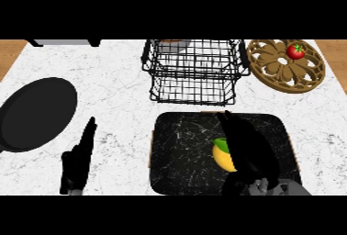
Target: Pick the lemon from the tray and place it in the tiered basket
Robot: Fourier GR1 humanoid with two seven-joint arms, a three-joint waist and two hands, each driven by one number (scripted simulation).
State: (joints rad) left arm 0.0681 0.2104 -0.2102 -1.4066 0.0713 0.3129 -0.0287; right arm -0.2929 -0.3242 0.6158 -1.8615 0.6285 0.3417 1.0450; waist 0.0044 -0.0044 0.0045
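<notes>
A yellow lemon (pixel 222 156) with a green tip lies on the dark marbled tray (pixel 183 151) near the counter's front. My right hand (pixel 247 147) lies over the tray with fingers stretched forward, right beside the lemon and covering its right side; the fingers look straight, not curled round the fruit. The black wire tiered basket (pixel 193 69) stands just behind the tray. My left hand (pixel 78 160) rests open on the counter left of the tray, fingers pointing up.
A black round pan (pixel 34 112) lies at the left. A wooden openwork trivet (pixel 284 64) with a red tomato (pixel 295 51) sits at the back right. A grey object (pixel 64 42) shows at the back left edge.
</notes>
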